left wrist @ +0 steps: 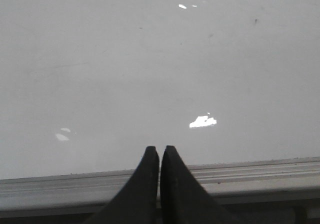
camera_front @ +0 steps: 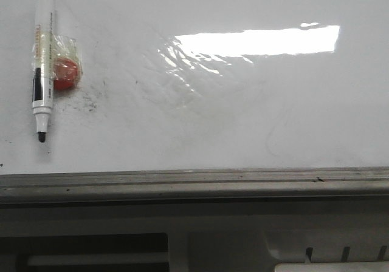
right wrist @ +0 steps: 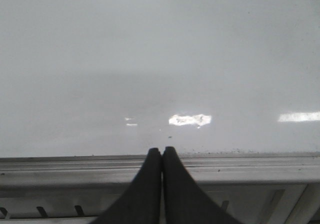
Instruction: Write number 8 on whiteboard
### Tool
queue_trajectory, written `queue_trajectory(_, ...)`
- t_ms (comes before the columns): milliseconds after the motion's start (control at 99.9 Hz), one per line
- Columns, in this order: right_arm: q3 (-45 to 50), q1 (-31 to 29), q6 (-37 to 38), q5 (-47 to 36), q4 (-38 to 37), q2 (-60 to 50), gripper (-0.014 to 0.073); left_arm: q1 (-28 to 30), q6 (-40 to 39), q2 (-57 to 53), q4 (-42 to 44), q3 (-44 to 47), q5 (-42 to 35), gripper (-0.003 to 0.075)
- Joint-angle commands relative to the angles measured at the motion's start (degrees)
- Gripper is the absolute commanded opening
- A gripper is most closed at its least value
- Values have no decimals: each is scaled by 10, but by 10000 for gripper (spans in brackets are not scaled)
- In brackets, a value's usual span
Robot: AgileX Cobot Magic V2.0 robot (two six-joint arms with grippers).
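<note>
The whiteboard (camera_front: 243, 114) fills the front view, glossy white with faint grey smudges and a bright glare patch. No number 8 shows on it. A white marker (camera_front: 42, 65) with a black cap end and bare black tip lies upright at the far left, taped to a red round piece (camera_front: 65, 70). Neither gripper shows in the front view. My left gripper (left wrist: 159, 150) is shut and empty, over the board's grey edge rail (left wrist: 250, 174). My right gripper (right wrist: 161, 151) is shut and empty, over the rail (right wrist: 250, 166). The board also shows in both wrist views (left wrist: 150, 74) (right wrist: 150, 59).
The grey metal edge rail (camera_front: 194, 184) runs along the board's near side. Below it lies a grey-beige panel with slots (camera_front: 292, 248). Dark speck smudges (camera_front: 91, 99) sit right of the marker.
</note>
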Motion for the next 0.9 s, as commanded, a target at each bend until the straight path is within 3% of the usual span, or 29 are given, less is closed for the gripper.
queue_trajectory(0,7,-4,0,-15,-2,-12,-64,1,0,-18,7,19,-36,-20)
queue_trajectory(270,7,-4,0,-58,-2,-12,-64,1,0,-18,-2,19,-148,-20)
queue_trajectory(550,7,-4,2,-256,20,-12,-64,1,0,-18,-2,19,-184,-20)
queue_trajectory(890,6,-4,9,-368,20,-12,-64,1,-2,-18,-17,18,-247,-20)
